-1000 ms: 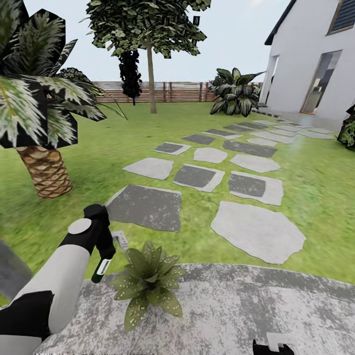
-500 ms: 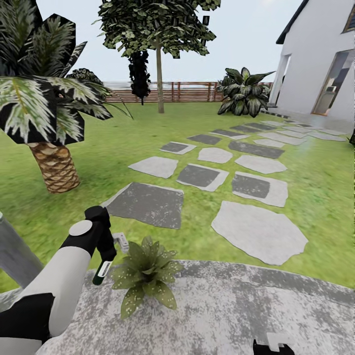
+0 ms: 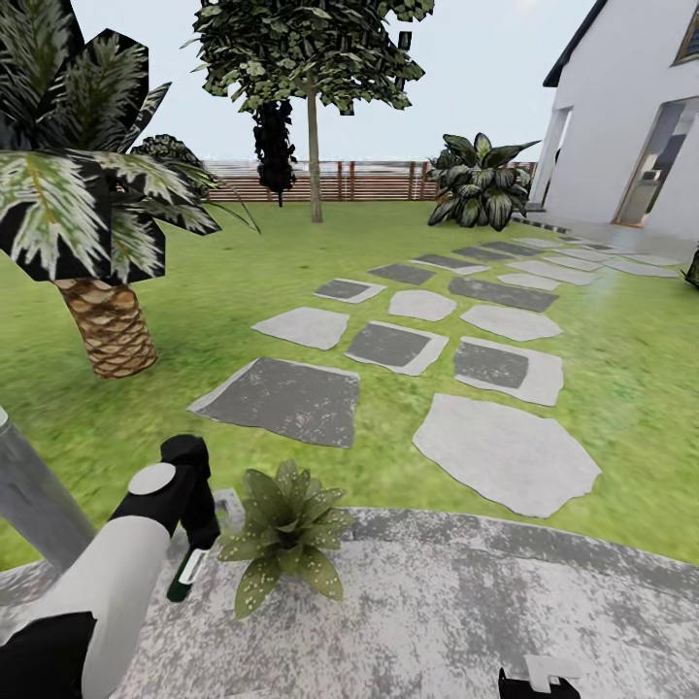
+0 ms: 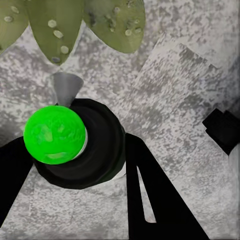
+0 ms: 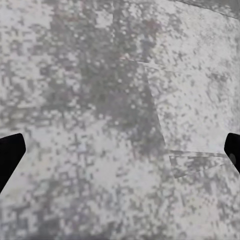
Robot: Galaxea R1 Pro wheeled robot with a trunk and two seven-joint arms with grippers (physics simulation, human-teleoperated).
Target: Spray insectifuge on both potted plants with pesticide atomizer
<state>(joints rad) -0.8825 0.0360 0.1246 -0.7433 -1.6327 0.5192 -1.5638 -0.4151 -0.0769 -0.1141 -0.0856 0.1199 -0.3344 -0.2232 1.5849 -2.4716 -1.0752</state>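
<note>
Lowered atomizer (image 3: 184,576), nozzle toward plant (image 3: 283,531)

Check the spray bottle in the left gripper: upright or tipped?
Tipped. In the head view the spray bottle hangs slanted below the left gripper, and in the wrist view its nozzle points at the potted plant.

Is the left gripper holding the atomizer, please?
Yes, the left gripper has its black fingers on either side of the pesticide atomizer near the potted plant.

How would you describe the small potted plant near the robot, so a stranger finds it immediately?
Find the grey speckled paving bordering the lawn. At its grass edge, beside the left gripper, sits the potted plant. Unlike the scaly-trunked palm, it is a low rosette of pointed, white-speckled green leaves.
</note>
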